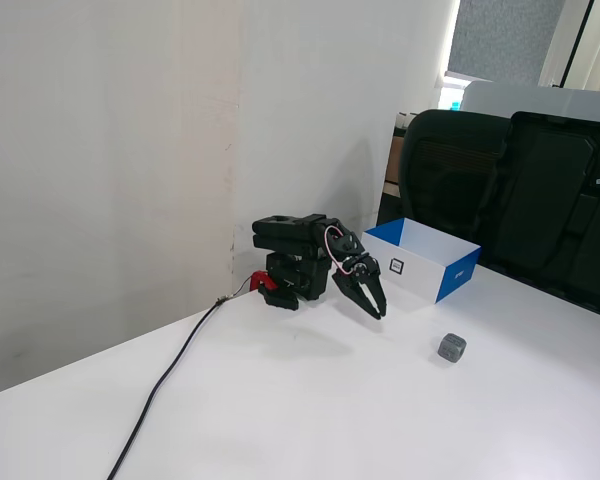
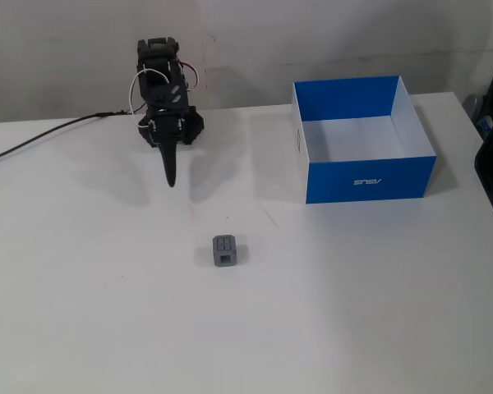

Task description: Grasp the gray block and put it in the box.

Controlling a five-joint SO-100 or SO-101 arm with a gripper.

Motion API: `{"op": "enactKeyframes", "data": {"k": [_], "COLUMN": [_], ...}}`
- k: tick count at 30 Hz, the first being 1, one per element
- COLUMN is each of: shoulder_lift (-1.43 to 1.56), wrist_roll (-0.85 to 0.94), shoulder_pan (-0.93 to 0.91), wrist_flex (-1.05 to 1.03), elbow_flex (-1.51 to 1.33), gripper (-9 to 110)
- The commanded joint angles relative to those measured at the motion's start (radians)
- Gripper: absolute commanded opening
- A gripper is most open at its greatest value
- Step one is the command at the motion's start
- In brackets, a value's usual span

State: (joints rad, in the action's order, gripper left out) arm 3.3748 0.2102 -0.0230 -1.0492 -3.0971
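Progress: nothing done yet — gray block (image 2: 225, 251) sitting on table (image 2: 353, 312), apart from box (image 2: 370, 178) | gripper (image 2: 170, 178) hanging empty, fingers seemingly together | remaining: reaching, grasping, boxing.

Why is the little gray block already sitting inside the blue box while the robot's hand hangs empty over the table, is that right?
Not quite. The gray block is not inside the blue box; it sits on the white table, apart from the box, which is empty. Both fixed views show this. The rest is right: the robot's hand hangs empty over the table.
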Motion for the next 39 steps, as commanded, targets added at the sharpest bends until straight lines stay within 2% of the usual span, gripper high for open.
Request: {"op": "enactKeyframes", "data": {"k": [1, 6, 16, 29, 39], "shoulder_lift": [0.021, 0.020, -0.020, -0.689, -0.867], "wrist_roll": [-0.025, -0.098, -0.129, -0.130, -0.114], "shoulder_pan": [0.014, 0.003, -0.032, -0.014, -0.017], "wrist_flex": [0.032, -0.006, -0.054, -0.015, -0.051], "elbow_flex": [-0.040, -0.002, 0.163, 0.571, 0.692], "gripper": [0, 0, 0, 0, 0]}}
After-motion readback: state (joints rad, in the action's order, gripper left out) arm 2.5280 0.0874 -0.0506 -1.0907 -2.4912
